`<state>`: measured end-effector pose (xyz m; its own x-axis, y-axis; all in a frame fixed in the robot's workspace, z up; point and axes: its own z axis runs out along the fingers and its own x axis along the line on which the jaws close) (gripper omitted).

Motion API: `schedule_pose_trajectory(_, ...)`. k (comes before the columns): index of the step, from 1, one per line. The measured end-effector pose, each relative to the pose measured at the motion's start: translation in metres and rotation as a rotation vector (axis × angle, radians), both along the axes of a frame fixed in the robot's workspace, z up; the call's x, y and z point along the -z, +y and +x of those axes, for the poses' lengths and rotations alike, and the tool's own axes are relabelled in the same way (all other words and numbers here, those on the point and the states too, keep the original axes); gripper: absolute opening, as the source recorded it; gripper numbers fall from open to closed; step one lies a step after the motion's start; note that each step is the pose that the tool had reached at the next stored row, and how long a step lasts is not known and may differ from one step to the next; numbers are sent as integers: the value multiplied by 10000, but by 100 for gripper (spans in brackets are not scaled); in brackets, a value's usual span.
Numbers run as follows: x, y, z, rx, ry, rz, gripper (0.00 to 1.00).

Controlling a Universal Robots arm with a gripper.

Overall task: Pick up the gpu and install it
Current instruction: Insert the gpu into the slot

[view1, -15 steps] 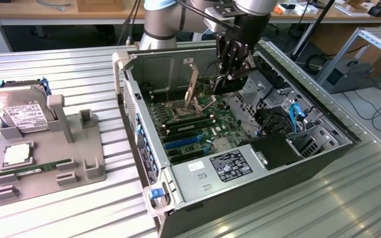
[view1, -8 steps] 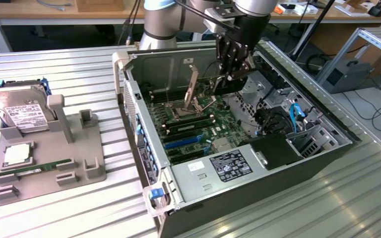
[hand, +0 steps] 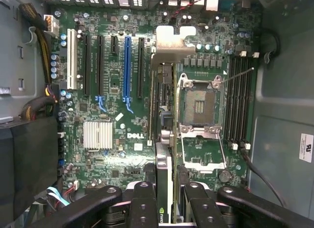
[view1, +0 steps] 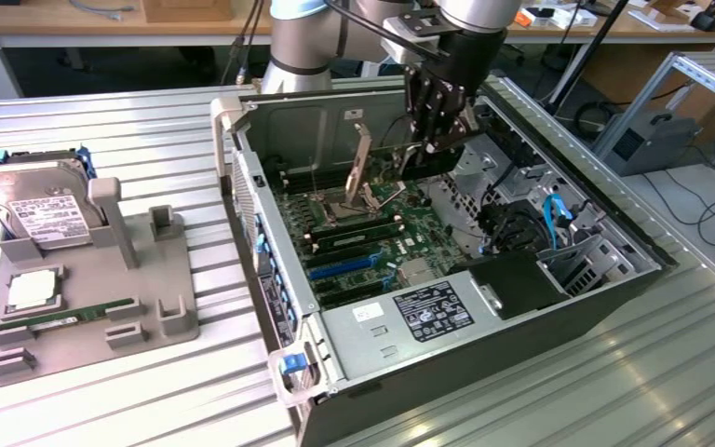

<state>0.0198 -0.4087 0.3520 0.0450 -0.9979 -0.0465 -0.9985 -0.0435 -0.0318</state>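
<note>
Clamped on the gpu (view1: 423, 160), my claw (view1: 438, 140) holds the card on edge inside the open top of the computer case (view1: 249, 177), which lies near the middle of the table (view1: 557, 391). So the pick-up is done; the install is not. In the wrist view the card hangs over the motherboard (hand: 113, 154), between the blue slot (hand: 128, 66) and the CPU socket (hand: 200, 107), seated in nothing that I can see. Its connector edge faces away from me, so I cannot tell how high it sits above the board or which slot it lines up with. Near the table's edge at the exterior view's left, the hard drive (view1: 41, 209) stands in its grey holder (view1: 146, 307).
</note>
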Motion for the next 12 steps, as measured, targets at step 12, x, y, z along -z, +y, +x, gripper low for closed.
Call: schedule_pose_trajectory(12,21,-20,-4,0,1,0,27)
